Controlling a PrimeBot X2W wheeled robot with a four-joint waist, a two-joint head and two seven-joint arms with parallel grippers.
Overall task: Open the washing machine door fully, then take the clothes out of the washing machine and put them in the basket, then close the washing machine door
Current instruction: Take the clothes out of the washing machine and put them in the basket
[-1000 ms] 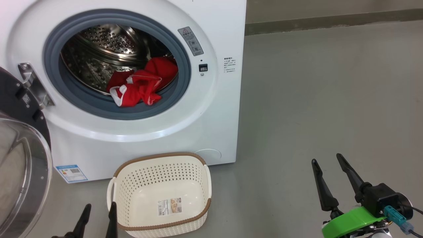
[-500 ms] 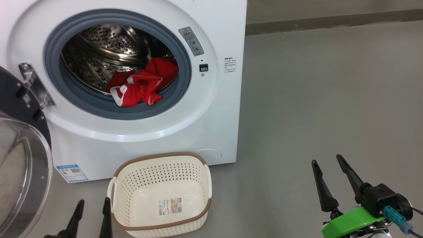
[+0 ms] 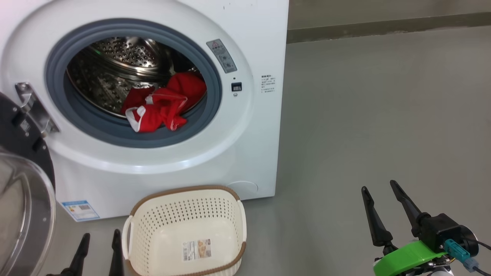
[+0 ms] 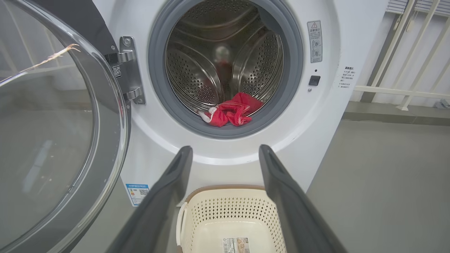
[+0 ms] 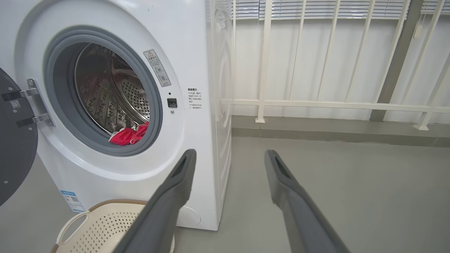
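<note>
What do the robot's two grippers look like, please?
The left gripper and right gripper each have two long, dark grey, tapering fingers. Behind the right one sit a black block, a bright green curved bracket, a teal connector and a thin black cable.

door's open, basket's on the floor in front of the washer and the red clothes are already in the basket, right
No: the clothes lie inside the washing machine, at the front of its drum, not in the basket, as the head view shows. The rest holds.
</note>
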